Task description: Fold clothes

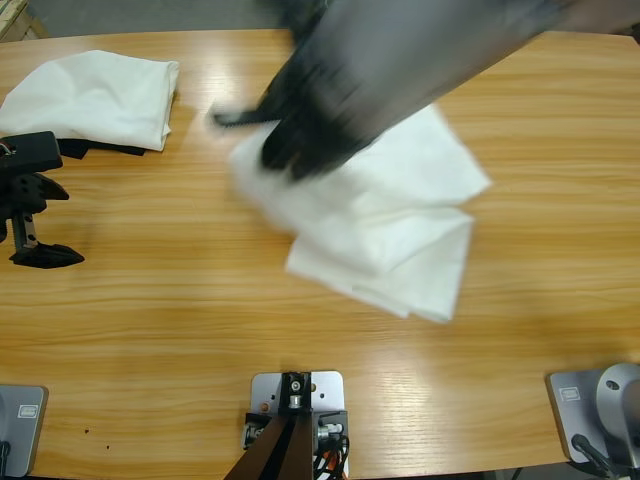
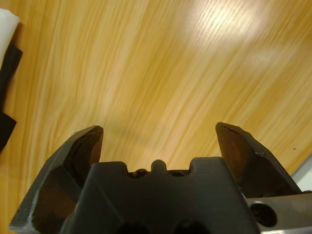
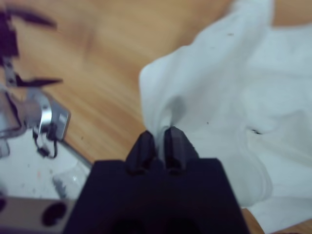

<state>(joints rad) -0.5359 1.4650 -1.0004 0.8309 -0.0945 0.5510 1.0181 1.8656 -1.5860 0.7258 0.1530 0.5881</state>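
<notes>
A white T-shirt (image 1: 390, 220) lies rumpled and partly doubled over at the table's middle. My right gripper (image 1: 275, 155) reaches in from the upper right, blurred, and meets the shirt's left edge. In the right wrist view the right gripper (image 3: 158, 137) is shut on a pinched ridge of the T-shirt (image 3: 219, 97), with the cloth spreading away from it. A second white T-shirt (image 1: 95, 98) sits folded at the far left corner. My left gripper (image 1: 55, 222) stands open at the left edge over bare wood. The left wrist view shows the left gripper (image 2: 161, 134) holding nothing.
A black object (image 1: 105, 150) pokes out from under the folded T-shirt, and shows in the left wrist view as dark pieces (image 2: 7, 68) beside a white corner (image 2: 7, 19). Bare wooden table (image 1: 200, 300) runs along the front. The other arm's gripper (image 3: 29, 53) shows blurred in the right wrist view.
</notes>
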